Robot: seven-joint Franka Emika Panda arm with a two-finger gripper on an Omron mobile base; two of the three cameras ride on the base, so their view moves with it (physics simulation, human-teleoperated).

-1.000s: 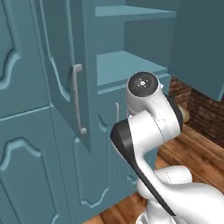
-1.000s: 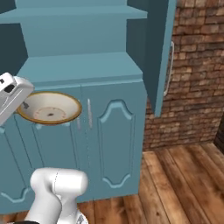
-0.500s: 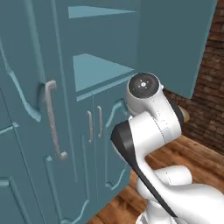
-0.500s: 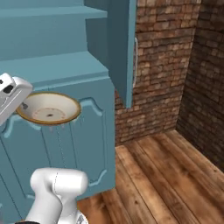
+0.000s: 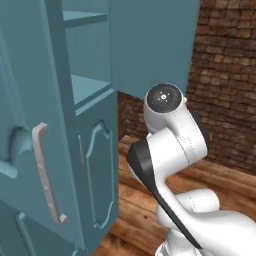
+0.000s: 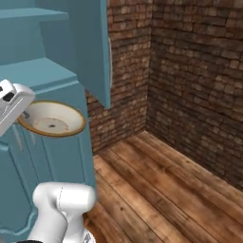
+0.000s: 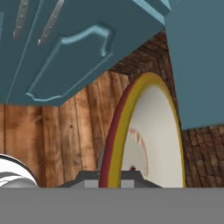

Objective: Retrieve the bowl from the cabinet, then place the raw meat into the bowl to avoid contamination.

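White and empty, the bowl sits pinched by its rim in the closed hand, beside the open cabinet.

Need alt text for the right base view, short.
The gripper at the left edge holds a shallow white bowl by its rim, in front of the teal cabinet, whose door hangs open. Brick walls and a wooden floor fill the right.

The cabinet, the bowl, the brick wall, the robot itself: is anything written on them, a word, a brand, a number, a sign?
None: no view shows any readable text.
The cabinet: plain teal panels and silver handles, no label.
The bowl, held in the gripper: faint speckles inside, no letters.
The brick wall: bare bricks.
The arm: a round dark cap, no legible brand.
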